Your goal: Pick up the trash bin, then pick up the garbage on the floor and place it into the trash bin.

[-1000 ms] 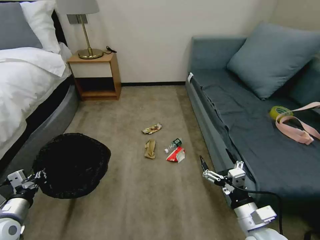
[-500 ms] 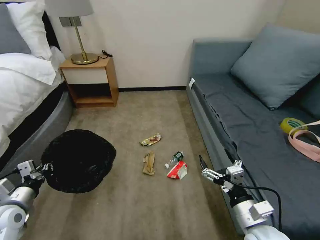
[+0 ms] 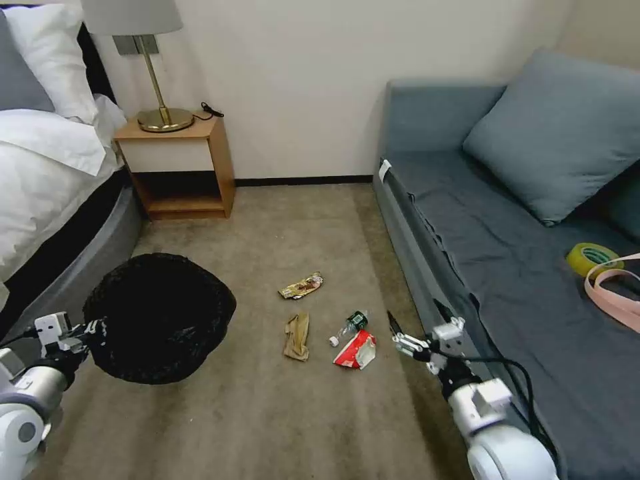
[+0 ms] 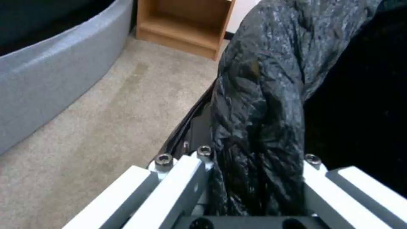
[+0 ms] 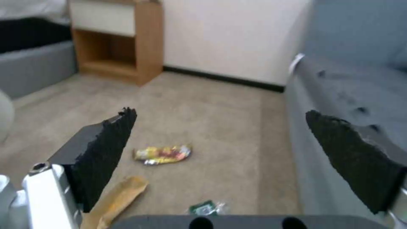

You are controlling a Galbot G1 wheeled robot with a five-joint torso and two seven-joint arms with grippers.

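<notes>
Four garbage (image 3: pixel 325 319) pieces are scattered on the floor (image 3: pixel 280 413), just left of the right pincer (image 3: pixel 398 339), which is spread wide. The trash bin (image 3: pixel 160 317) is held at its near-left rim by the left pincer (image 3: pixel 93 330), clamped onto the black liner.

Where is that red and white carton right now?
In the head view the red-and-white carton lies on the carpet beside the small bottle, left of the sofa.
</notes>
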